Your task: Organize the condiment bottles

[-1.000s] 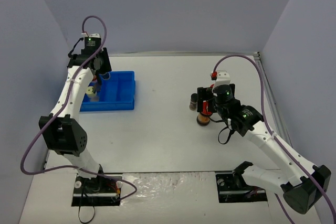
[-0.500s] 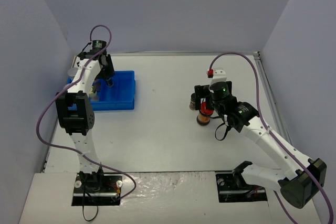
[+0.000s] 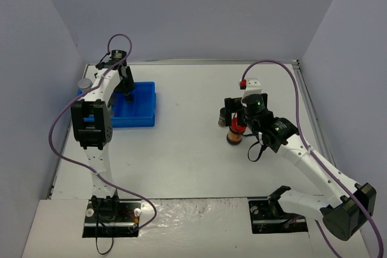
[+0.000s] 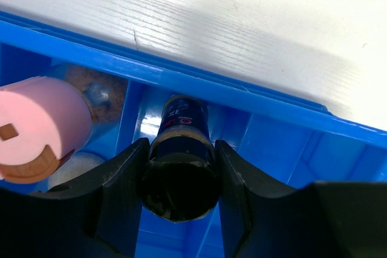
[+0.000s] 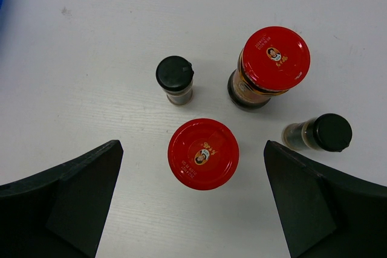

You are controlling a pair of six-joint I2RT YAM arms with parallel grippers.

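- Left arm has lowered its gripper into the blue bin [image 4: 272, 104]; right arm has barely shifted.
- Left pincer [image 4: 181, 152] — clamped on a dark jar [image 4: 181, 128] with a black cap, low over a bin compartment, not yet released.
- Pink-capped jar [image 4: 36, 119] sits in the neighbouring compartment.
- Right pincer [image 5: 193, 146] — jaws wide, empty, above the tabletop [image 5: 91, 34].
- Outstanding there: near red-lidded jar [image 5: 203, 153], far red-lidded jar [image 5: 275, 58], small black-capped jar [image 5: 175, 74], second black-capped jar [image 5: 329, 131]. Task judged partly done.

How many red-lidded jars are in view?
2, both standing on the table: the nearer red-lidded jar and the farther red-lidded jar beside it. The blue bin could hide more.
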